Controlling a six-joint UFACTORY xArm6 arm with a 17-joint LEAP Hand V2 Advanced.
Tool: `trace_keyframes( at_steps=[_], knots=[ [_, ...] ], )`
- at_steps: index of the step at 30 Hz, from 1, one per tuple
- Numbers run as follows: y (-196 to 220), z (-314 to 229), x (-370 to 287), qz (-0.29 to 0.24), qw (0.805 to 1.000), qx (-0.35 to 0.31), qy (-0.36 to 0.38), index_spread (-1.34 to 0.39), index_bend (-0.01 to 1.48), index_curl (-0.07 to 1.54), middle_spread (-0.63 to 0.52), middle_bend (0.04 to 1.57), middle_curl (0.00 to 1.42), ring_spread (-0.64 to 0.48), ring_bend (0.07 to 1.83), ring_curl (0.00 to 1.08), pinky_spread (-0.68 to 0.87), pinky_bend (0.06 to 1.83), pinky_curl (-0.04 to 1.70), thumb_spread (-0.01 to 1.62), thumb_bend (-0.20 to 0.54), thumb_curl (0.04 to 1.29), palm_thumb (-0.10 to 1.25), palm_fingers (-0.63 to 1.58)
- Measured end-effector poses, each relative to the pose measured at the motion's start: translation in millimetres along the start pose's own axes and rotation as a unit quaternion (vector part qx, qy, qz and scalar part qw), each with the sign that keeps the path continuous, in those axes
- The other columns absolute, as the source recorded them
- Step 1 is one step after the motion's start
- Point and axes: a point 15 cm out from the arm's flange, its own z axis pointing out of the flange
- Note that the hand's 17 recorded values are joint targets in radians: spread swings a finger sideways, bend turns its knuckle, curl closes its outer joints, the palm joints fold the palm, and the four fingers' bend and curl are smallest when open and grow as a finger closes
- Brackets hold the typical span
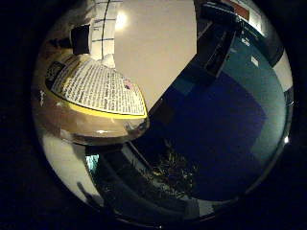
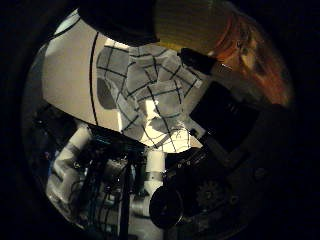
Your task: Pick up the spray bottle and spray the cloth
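Note:
The spray bottle (image 1: 96, 91) fills much of the little finger side view, close to my palm. It holds amber liquid and carries a yellow-edged label of black print. My right hand (image 2: 227, 120) shows as black and geared parts beside the bottle's body (image 2: 200, 25), with fingers curled round it. The cloth (image 2: 150, 95), white with a dark grid, lies crumpled on the white table (image 2: 65, 75) below the palm. A corner of the cloth (image 1: 104, 19) also shows past the bottle's end.
A black line (image 2: 92, 75) runs across the table beside the cloth. Beyond the table's edge lies a blue floor (image 1: 230, 120) with dark furniture (image 1: 216, 33). White and black equipment (image 2: 70, 155) stands past the table's other edge.

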Motion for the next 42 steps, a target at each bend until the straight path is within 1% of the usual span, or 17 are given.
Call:
trace_keyframes(
  at_steps=[4,8,11,14,17,21,23,25,26,31,39,42],
  knots=[
    [2.3,-24.4,-14.0,0.005,0.997,0.034,-0.062,-0.18,1.17,0.63,-0.08,1.32,0.56,-0.15,1.44,0.55,-0.23,1.08,0.97,1.01,-0.014,0.67,1.04,1.23],
    [2.6,-57.2,-43.8,-0.008,0.987,0.073,-0.143,-0.18,1.17,0.63,-0.08,1.32,0.56,-0.15,1.44,0.55,-0.23,1.08,0.97,1.01,-0.014,0.67,1.04,1.24],
    [2.9,-85.2,-67.8,-0.022,0.973,0.104,-0.204,-0.18,1.17,0.63,-0.08,1.32,0.56,-0.15,1.44,0.55,-0.23,1.09,0.97,1.01,-0.013,0.67,1.05,1.23],
    [2.1,-115.2,-92.1,-0.036,0.954,0.136,-0.265,-0.19,1.17,0.63,-0.08,1.32,0.56,-0.15,1.44,0.55,-0.23,1.09,0.98,1.01,-0.014,0.67,1.06,1.23],
    [1.6,-150.6,-114.7,-0.050,0.927,0.177,-0.327,-0.19,1.16,0.63,-0.08,1.33,0.56,-0.15,1.44,0.55,-0.23,1.09,0.98,1.00,-0.013,0.67,1.07,1.23],
    [-2.0,-208.7,-129.2,-0.055,0.880,0.259,-0.395,-0.18,1.16,0.64,-0.08,1.33,0.56,-0.15,1.44,0.55,-0.24,1.08,0.98,1.00,-0.012,0.68,1.08,1.23],
    [-4.7,-226.6,-131.2,-0.056,0.857,0.293,-0.419,-0.18,1.16,0.64,-0.08,1.33,0.56,-0.15,1.44,0.55,-0.24,1.08,0.99,0.99,-0.013,0.68,1.08,1.23],
    [-7.8,-225.8,-137.2,-0.056,0.845,0.300,-0.438,-0.18,1.16,0.64,-0.08,1.33,0.56,-0.15,1.44,0.55,-0.24,1.08,0.99,0.99,-0.012,0.68,1.09,1.23],
    [-8.3,-229.1,-141.1,-0.056,0.835,0.308,-0.452,-0.18,1.16,0.64,-0.08,1.33,0.56,-0.15,1.44,0.55,-0.24,1.08,0.99,0.99,-0.016,0.68,1.08,1.23],
    [-14.3,-233.8,-169.0,-0.072,0.775,0.341,-0.528,-0.18,1.16,0.64,-0.08,1.33,0.56,-0.15,1.44,0.55,-0.24,1.07,1.00,0.98,-0.013,0.70,1.08,1.23],
    [-29.5,-210.8,-199.1,-0.085,0.701,0.373,-0.602,-0.18,1.16,0.64,-0.07,1.33,0.56,-0.15,1.44,0.55,-0.24,1.07,1.01,0.96,-0.014,0.71,1.07,1.23],
    [-33.0,-201.5,-208.5,-0.092,0.677,0.387,-0.620,-0.18,1.16,0.64,-0.07,1.33,0.56,-0.15,1.44,0.55,-0.23,1.07,1.01,0.95,-0.015,0.72,1.07,1.23]
  ],
)
